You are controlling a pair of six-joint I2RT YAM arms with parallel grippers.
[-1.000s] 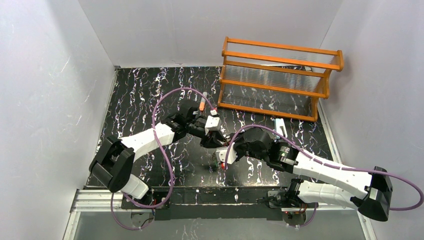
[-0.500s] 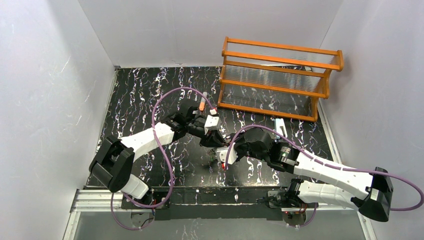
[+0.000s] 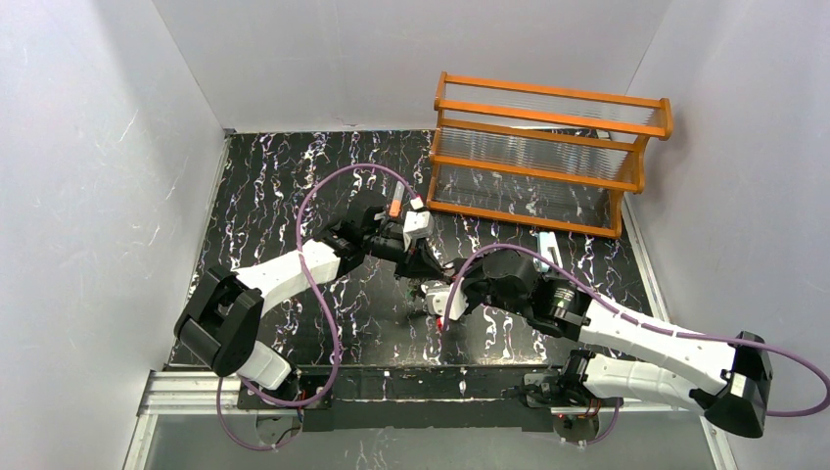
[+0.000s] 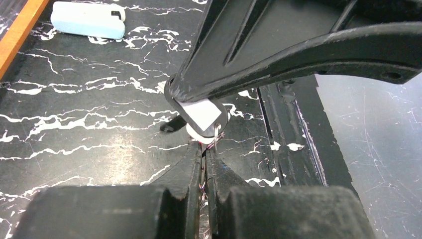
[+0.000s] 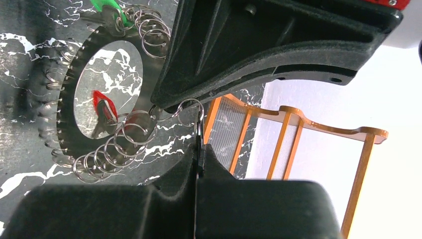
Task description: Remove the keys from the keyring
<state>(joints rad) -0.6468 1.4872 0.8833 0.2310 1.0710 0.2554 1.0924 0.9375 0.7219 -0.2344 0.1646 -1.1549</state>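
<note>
The keyring (image 5: 74, 104) is a flat toothed metal ring with several small wire loops on its rim, hanging above the black marbled table. A green key (image 5: 107, 7) sticks out at its top, and a red key (image 5: 102, 104) shows through its hole. My right gripper (image 5: 199, 147) is shut on a thin dark piece under one wire loop (image 5: 191, 112); this looks like the dark-and-white key (image 4: 200, 115). My left gripper (image 4: 204, 149) is shut on thin shiny metal, apparently the keyring's edge. Both grippers meet mid-table, left gripper (image 3: 427, 274) touching right gripper (image 3: 438, 294).
An orange rack (image 3: 548, 157) stands at the back right. A pale white-blue clip (image 4: 88, 20) lies in front of it. An orange-and-grey tube (image 3: 394, 206) lies behind the left wrist. The table's front rail (image 4: 291, 129) runs close to the grippers.
My left gripper has closed from partly open to shut and barely moved. The right gripper has stayed shut and almost still.
</note>
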